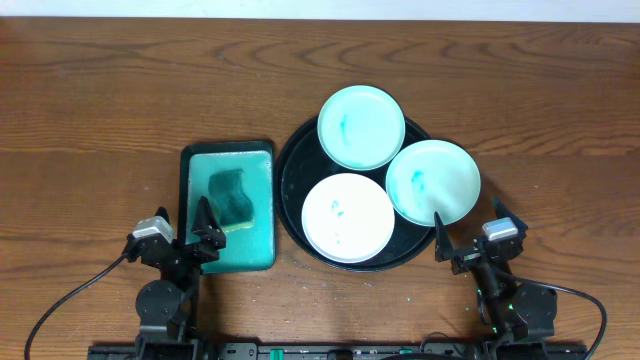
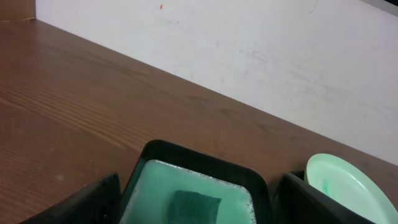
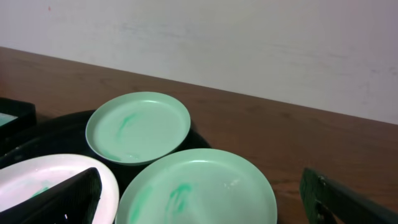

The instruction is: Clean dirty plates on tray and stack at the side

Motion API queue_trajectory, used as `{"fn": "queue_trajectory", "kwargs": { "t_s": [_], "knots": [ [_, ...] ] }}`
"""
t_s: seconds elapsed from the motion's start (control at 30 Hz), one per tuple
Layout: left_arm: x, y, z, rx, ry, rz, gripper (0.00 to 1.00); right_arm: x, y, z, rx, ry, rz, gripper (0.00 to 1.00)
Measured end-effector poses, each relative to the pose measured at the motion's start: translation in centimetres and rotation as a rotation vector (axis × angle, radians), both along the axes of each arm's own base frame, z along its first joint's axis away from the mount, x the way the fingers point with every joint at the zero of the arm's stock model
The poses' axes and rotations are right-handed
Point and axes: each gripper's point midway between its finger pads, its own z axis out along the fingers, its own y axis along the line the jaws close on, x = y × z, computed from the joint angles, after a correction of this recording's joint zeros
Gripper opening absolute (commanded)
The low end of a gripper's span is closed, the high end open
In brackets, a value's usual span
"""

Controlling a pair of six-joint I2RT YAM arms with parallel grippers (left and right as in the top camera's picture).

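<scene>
Three plates lie on the round black tray [image 1: 291,168]: a mint one at the back [image 1: 361,126], a mint one at the right [image 1: 433,180] overhanging the rim, and a white one at the front [image 1: 347,217]. All carry teal smears. In the right wrist view the back plate [image 3: 138,126], the right plate [image 3: 196,190] and the white plate [image 3: 37,177] show. My right gripper [image 1: 468,230] [image 3: 205,208] is open and empty just in front of the right plate. My left gripper [image 1: 195,232] [image 2: 199,208] is open and empty over the teal tray's left edge.
A teal rectangular tray [image 1: 255,235] with soapy liquid holds a dark green sponge [image 1: 231,198] [image 2: 194,205], left of the black tray. A mint plate [image 2: 348,183] shows at the right of the left wrist view. Brown wood tabletop [image 1: 90,120] surrounds both; a white wall runs behind.
</scene>
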Motion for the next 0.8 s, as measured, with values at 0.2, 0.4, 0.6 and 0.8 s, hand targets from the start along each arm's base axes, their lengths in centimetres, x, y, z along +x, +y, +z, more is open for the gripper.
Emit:
{"fn": "queue_trajectory", "kwargs": {
  "t_s": [0.2,0.4,0.6,0.8],
  "knots": [
    [0.00,0.00,-0.01,0.000,0.000,0.000,0.81,0.00,0.00,0.00,0.000,0.000,0.000,0.99],
    [0.00,0.00,0.00,0.000,0.000,0.000,0.81,0.00,0.00,0.00,0.000,0.000,0.000,0.99],
    [0.00,0.00,0.00,0.000,0.000,0.000,0.81,0.00,0.00,0.00,0.000,0.000,0.000,0.99],
    [0.00,0.00,0.05,0.000,-0.002,0.000,0.81,0.05,-0.09,0.42,-0.002,-0.020,-0.006,0.99]
  ]
}}
